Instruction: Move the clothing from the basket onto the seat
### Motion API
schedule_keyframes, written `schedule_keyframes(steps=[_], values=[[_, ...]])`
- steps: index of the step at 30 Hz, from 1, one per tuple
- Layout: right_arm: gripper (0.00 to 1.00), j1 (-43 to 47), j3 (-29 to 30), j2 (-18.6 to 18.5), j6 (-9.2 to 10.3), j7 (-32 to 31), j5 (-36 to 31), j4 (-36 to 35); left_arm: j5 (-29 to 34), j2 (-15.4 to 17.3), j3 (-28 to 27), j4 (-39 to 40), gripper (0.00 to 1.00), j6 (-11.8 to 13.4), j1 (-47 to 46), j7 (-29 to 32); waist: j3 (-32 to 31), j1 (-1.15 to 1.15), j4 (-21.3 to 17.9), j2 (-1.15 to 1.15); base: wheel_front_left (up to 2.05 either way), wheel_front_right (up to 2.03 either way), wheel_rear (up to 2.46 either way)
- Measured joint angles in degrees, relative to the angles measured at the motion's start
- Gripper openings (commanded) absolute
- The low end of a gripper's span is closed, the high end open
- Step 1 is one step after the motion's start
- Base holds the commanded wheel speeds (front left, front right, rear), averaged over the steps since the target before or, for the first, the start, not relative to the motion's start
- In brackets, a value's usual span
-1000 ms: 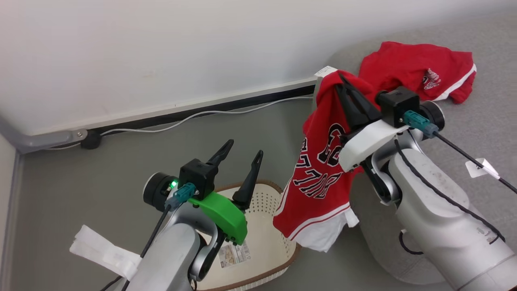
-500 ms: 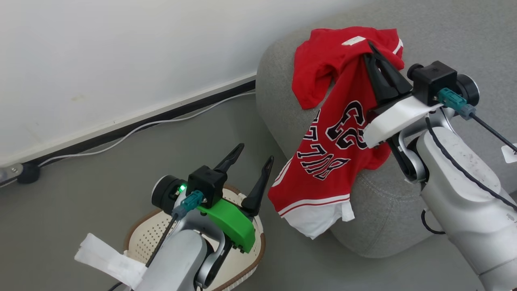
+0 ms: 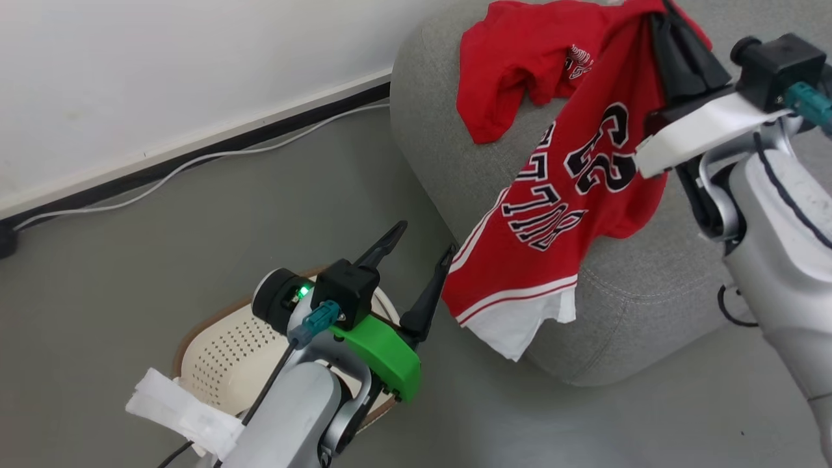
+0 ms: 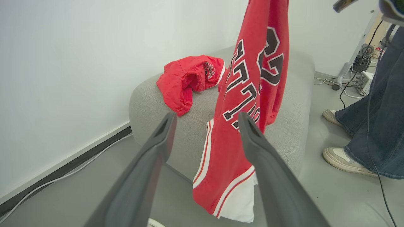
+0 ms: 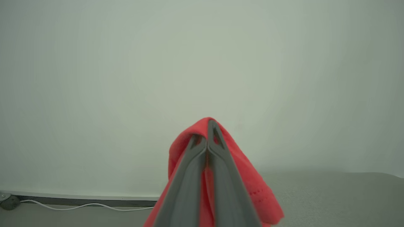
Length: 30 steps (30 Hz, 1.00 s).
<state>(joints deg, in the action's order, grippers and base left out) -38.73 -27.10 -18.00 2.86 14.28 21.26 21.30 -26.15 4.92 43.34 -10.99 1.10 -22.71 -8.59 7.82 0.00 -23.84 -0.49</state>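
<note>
R pincer [image 5: 209, 129] was clamped together on the red "23" jersey [image 3: 572, 195], which hung down across the front edge of the grey seat [image 3: 448, 149], white hem lowest. We saw a 2nd red garment [image 3: 513, 71] lying on the seat. L pincer [image 3: 424, 238] stood apart, empty, above the basket [image 3: 221, 344].

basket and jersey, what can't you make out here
basket floor: head view, left arm covers much of it, so leftover clothing cannot be ruled out.
jersey top: head view, cut off by the upper edge.
person: left wrist view, picture edges cut off all but legs and shoes.
</note>
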Motion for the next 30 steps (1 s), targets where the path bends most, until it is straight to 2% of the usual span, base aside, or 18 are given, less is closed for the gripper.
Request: schedule_keyframes(steps=[9, 14, 19, 24, 30], values=[[0.00, -14.2, 5.6, -4.0, -0.54, -3.9, 0.9, -1.1, 2.1, 0.7, -0.4, 2.5, 1.00, 0.8, -2.3, 1.0, 4.5, 0.00, 3.1, 0.00, 0.00, 0.00, 0.00], [0.00, -23.8, 9.8, -8.7, -0.47, -6.8, 0.8, -1.7, 2.8, 1.2, -0.3, 4.3, 1.00, 0.8, -4.1, 1.5, 7.0, 0.00, 5.8, 0.00, 0.00, 0.00, 0.00], [0.00, -31.6, 14.4, -14.7, 0.46, -10.5, 1.1, -0.8, 3.2, 1.4, -0.5, 6.1, 1.00, 0.8, -5.5, 1.6, 9.5, 0.00, 9.1, 0.00, 0.00, 0.00, 0.00], [0.00, -36.7, 16.3, -19.5, 0.85, -15.0, 0.4, 1.8, 3.7, 2.5, -0.8, 8.2, 1.00, 0.8, -6.6, 2.1, 13.4, 0.00, 12.6, 0.00, 0.00, 0.00, 0.00], [0.00, -39.3, 16.7, -22.1, 1.27, -16.6, -0.7, 3.9, 5.5, 3.3, -1.1, 10.3, 1.00, 0.8, -9.0, 2.5, 17.9, 0.01, 15.1, 0.00, 0.00, 0.00, 0.00]])
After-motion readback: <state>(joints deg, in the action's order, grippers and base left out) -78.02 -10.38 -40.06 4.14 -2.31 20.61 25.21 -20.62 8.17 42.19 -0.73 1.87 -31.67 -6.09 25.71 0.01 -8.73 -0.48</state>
